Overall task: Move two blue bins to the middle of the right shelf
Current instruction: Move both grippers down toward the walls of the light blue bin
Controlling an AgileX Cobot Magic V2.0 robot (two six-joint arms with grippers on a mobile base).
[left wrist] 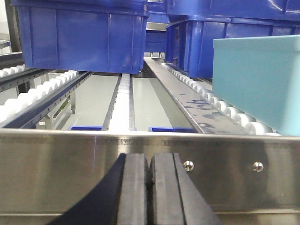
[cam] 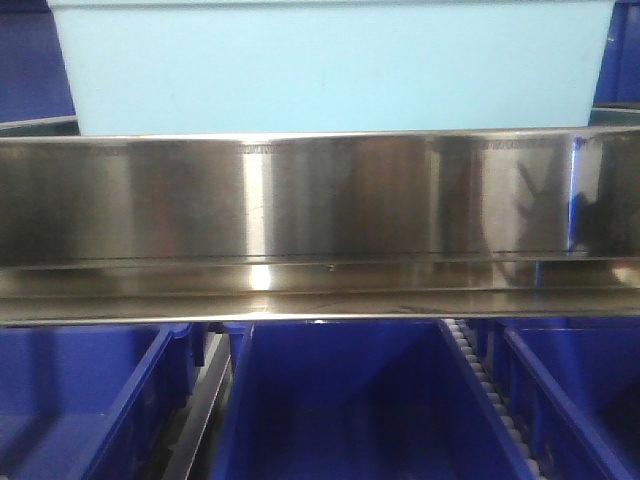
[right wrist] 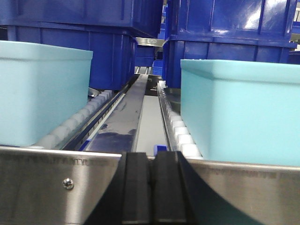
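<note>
Two pale light-blue bins stand on the roller tracks of the steel shelf level, one bin (right wrist: 37,89) to the left and the other bin (right wrist: 239,108) to the right in the right wrist view. One bin (cam: 330,65) rises behind the shiny front rail (cam: 320,200). The left wrist view shows a bin (left wrist: 258,79) at its right edge. My left gripper (left wrist: 149,161) is shut with nothing in it, close in front of the rail (left wrist: 70,164). My right gripper (right wrist: 151,159) is shut and empty too, before the rail (right wrist: 47,183), between the two bins.
Dark blue bins (left wrist: 84,35) stand further back on the same level, and more dark blue bins (right wrist: 225,28) are stacked behind the pale ones. Open dark blue bins (cam: 340,400) fill the level below. White roller tracks (left wrist: 124,98) and a steel divider (right wrist: 126,112) run back.
</note>
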